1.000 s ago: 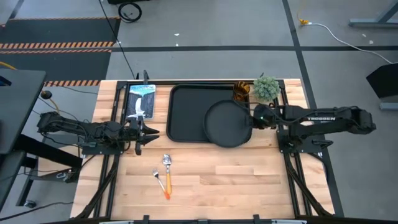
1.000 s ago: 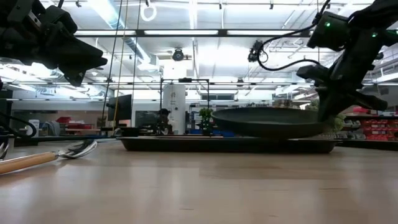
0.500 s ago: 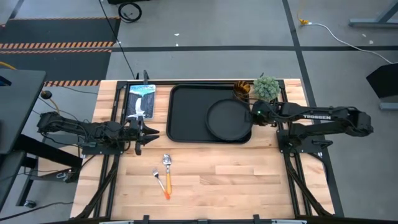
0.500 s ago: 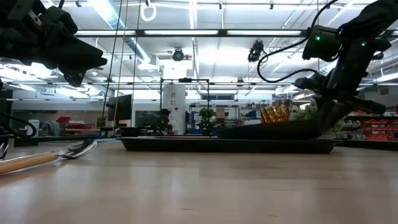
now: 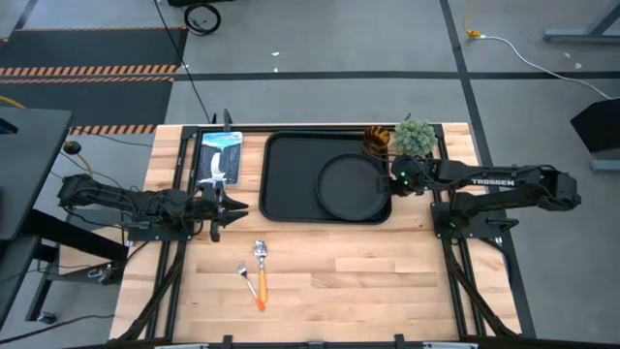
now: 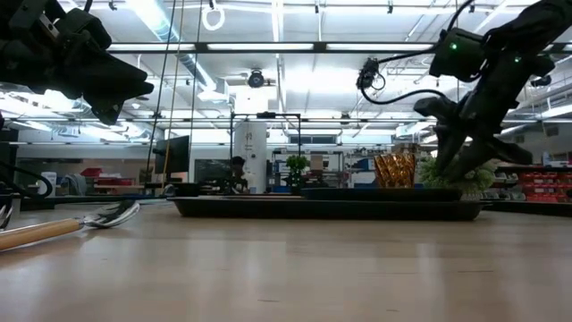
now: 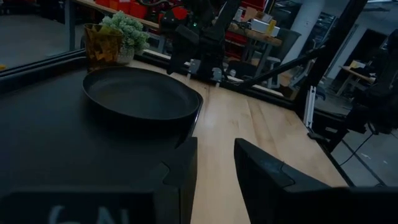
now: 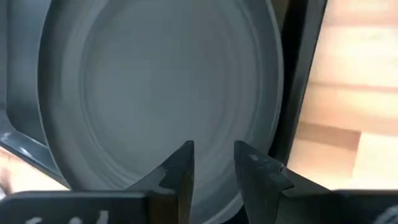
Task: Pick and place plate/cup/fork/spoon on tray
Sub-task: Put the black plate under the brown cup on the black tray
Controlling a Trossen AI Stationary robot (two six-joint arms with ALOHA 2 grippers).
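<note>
The round black plate [image 5: 354, 187] lies flat in the right half of the black tray [image 5: 291, 174], its rim level in the low view [image 6: 384, 191]. My right gripper [image 8: 213, 158] stands open just over the plate's right rim [image 5: 389, 180], nothing between its fingers. The amber cup [image 5: 376, 142] stands in the tray's far right corner. The spoon [image 5: 260, 254] and the fork [image 5: 246, 275] lie on the table near the front, handles toward the near edge. My left gripper [image 7: 215, 162] hangs open above the table left of the tray, pointing at it.
A green potted plant [image 5: 415, 138] stands right of the cup, close behind my right arm. A blue-white picture card [image 5: 218, 158] lies left of the tray. Bare wood [image 5: 387, 271] spreads along the near side, right of the cutlery.
My right gripper has set the plate down from just above the tray's right half into the tray. The plate now rests flat there. The gripper has let go of it.
</note>
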